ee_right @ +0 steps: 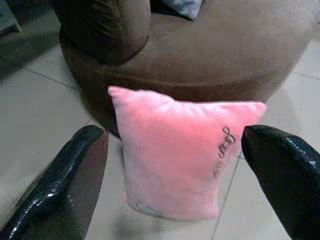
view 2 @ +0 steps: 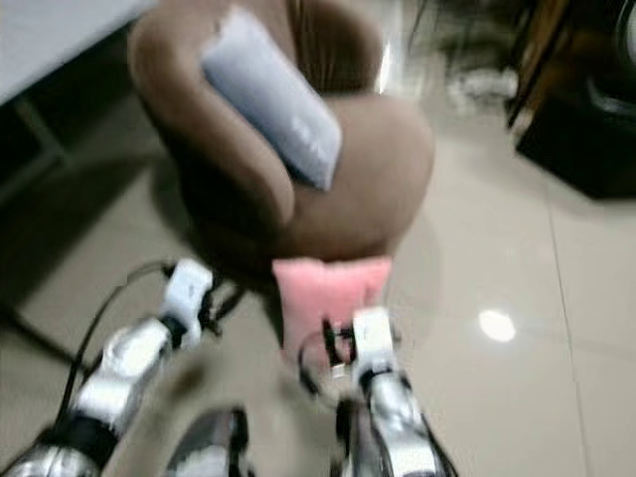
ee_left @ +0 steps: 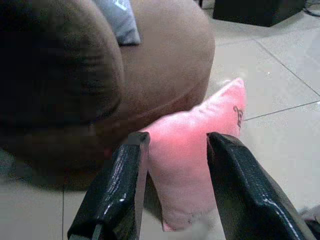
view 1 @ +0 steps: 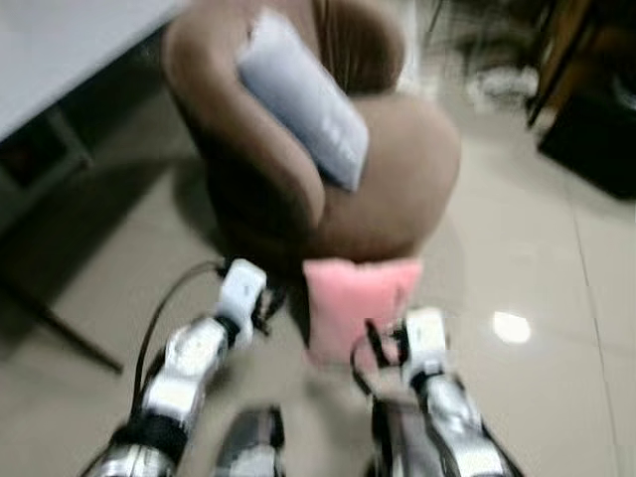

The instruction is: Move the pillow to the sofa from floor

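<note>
A pink pillow [ee_right: 182, 160] stands upright on the pale tiled floor [view 1: 537, 258], leaning against the front of a round brown sofa chair [view 1: 397, 179]; small dark embroidered lettering runs along one edge of it. Both silver arms reach forward and down from the bottom of the head views, forearms angled inward so that the wrists converge toward the pillow. The right gripper [ee_right: 182, 175] is held in front of the pillow's broad face, its two black fingers [ee_right: 70, 175] spread wide with the pillow framed between them and not touching it. The left gripper [ee_left: 172, 185] approaches from the pillow's side edge, its fingers likewise parted and empty, the pillow visible through the gap beyond them (whether the tips touch the fabric cannot be told). A black cable loops off the left forearm [view 1: 189, 363]. On the sofa chair, a light grey cushion [view 1: 303, 94] lies tilted across the seat and against the curved armrest. A white tabletop [view 1: 60, 50] sits at the robot's upper left, with shadowed floor beneath it, and a dark piece of furniture [view 1: 596, 119] stands on the tiles at the upper right. A bright spot of reflected light [view 1: 511, 327] shows on the floor to the right of the pillow. The head views are slightly blurred.
</note>
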Robot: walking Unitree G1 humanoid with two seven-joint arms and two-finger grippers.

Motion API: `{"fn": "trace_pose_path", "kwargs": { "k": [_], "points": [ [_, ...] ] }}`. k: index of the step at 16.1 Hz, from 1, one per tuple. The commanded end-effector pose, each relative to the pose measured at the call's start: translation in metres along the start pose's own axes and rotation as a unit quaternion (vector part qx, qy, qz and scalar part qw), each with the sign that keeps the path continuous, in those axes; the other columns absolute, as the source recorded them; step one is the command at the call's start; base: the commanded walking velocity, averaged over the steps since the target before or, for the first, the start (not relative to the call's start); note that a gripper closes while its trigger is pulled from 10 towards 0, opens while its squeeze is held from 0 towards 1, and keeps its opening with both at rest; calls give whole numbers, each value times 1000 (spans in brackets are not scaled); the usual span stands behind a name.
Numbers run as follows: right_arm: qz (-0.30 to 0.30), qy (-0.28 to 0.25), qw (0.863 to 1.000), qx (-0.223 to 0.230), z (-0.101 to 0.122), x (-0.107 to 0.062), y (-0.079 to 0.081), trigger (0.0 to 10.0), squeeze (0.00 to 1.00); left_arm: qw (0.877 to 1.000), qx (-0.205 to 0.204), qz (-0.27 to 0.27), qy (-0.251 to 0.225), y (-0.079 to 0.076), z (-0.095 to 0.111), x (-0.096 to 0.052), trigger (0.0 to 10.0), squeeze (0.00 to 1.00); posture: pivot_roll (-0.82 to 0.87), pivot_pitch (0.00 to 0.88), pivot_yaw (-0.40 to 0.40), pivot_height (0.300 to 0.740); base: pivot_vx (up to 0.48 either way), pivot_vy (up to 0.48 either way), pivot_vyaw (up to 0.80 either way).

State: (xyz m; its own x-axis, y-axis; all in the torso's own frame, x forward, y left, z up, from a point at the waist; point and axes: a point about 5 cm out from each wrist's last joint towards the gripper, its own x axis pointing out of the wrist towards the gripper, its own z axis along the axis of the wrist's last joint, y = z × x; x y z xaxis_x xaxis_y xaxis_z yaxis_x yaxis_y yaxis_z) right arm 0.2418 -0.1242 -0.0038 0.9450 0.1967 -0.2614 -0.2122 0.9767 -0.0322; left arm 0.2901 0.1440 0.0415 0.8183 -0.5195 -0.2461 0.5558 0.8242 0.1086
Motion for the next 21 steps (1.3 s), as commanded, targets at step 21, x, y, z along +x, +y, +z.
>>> {"fn": "trace_pose_path", "kwargs": {
  "k": [21],
  "points": [
    [-13,22,1000,-1,-7,-5,-3,10000,0,999,29,-9,12,-2,2,5,10000,0,-88,128,43,531,12,-107,0]
  ]
}}
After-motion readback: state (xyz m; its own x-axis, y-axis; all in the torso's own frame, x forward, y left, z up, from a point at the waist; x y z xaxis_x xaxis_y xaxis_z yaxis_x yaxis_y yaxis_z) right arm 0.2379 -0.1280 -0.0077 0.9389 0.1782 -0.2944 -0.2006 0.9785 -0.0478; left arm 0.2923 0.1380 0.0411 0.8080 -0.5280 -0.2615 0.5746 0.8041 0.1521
